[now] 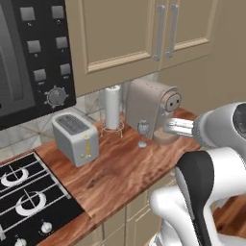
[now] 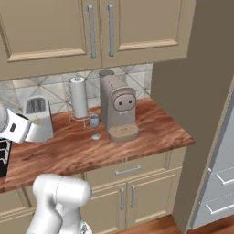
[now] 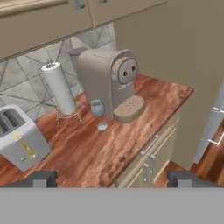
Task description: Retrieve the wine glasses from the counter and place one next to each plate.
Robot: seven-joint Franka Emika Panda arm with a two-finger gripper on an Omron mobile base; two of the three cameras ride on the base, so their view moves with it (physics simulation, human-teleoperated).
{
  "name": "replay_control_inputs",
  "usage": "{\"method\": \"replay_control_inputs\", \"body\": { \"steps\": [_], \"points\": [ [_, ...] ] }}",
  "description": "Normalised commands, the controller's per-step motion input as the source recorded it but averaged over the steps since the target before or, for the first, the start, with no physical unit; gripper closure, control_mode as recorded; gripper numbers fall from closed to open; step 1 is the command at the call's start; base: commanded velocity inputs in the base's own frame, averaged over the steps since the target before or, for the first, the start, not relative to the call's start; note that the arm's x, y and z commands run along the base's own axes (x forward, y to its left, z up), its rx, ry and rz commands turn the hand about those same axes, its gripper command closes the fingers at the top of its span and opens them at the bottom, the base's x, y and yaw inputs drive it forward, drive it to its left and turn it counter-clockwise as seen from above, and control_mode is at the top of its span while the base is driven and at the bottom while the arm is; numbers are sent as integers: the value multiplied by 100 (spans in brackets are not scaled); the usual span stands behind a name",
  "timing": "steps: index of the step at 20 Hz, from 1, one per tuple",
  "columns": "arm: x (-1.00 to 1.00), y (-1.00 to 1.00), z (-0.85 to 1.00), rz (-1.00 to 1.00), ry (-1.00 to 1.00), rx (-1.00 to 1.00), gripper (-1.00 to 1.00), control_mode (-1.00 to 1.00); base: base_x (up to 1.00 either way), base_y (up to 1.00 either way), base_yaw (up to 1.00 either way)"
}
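Observation:
One wine glass [image 1: 142, 132] [image 2: 94, 124] [image 3: 98, 112] of blue-grey glass stands upright on the wooden counter [image 1: 120, 173] [image 2: 146, 137] [image 3: 100, 153], just left of the coffee machine and in front of the paper towel roll. My gripper [image 3: 113, 179] hangs open above the counter's front edge, well short of the glass, with nothing between its fingertips [image 3: 41, 178]. The plates are out of view.
A beige coffee machine [image 1: 151, 108] [image 2: 118, 107] [image 3: 109, 81], a paper towel roll [image 1: 113, 106] [image 2: 78, 97] [image 3: 59, 87] and a toaster [image 1: 75, 139] [image 2: 37, 118] [image 3: 19, 138] line the back. A stove [image 1: 24, 197] lies left, a tall panel [image 2: 192, 91] right.

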Motion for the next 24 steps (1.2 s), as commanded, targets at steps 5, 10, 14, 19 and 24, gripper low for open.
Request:
{"method": "replay_control_inputs", "body": {
  "steps": [5, 10, 14, 19, 24],
  "points": [
    [0, 0, 0, 0, 0, 0, -100, 100, 40, 2, 4],
    [0, 0, 0, 0, 0, 0, -100, 100, 40, -1, 29],
    [0, 0, 0, 0, 0, 0, -100, 100, 34, -22, 46],
    [0, 0, 0, 0, 0, 0, -100, 100, 44, -26, 22],
    [0, 0, 0, 0, 0, 0, -100, 100, 35, -43, 29]
  ]
}}
